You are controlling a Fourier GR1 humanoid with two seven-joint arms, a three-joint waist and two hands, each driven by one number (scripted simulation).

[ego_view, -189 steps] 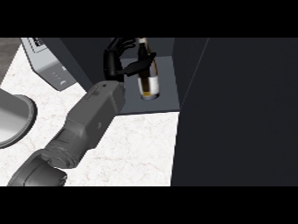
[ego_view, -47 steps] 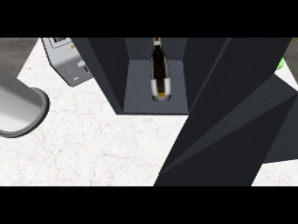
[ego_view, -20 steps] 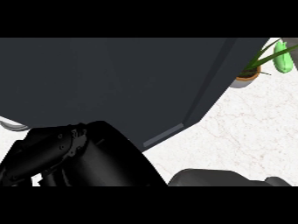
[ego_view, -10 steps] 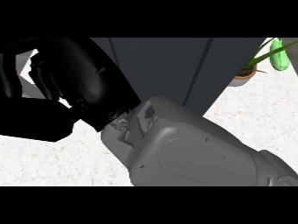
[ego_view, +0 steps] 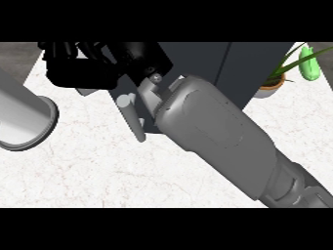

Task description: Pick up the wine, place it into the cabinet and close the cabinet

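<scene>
Marble counter (ego_view: 90, 168), right robot hand (ego_view: 82, 73) at dark cabinet (ego_view: 197, 61)

White marble counter (ego_view: 90, 171) bears a dark cabinet (ego_view: 197, 58) and potted plant (ego_view: 273, 85).

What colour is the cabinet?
The cabinet is dark grey; the head view shows it.

One of each on the white marble table (ego_view: 90, 166)
One dark grey cabinet (ego_view: 197, 58), one potted green plant (ego_view: 273, 84), one black right hand (ego_view: 90, 68), one pale grey cylinder (ego_view: 10, 107).
</scene>
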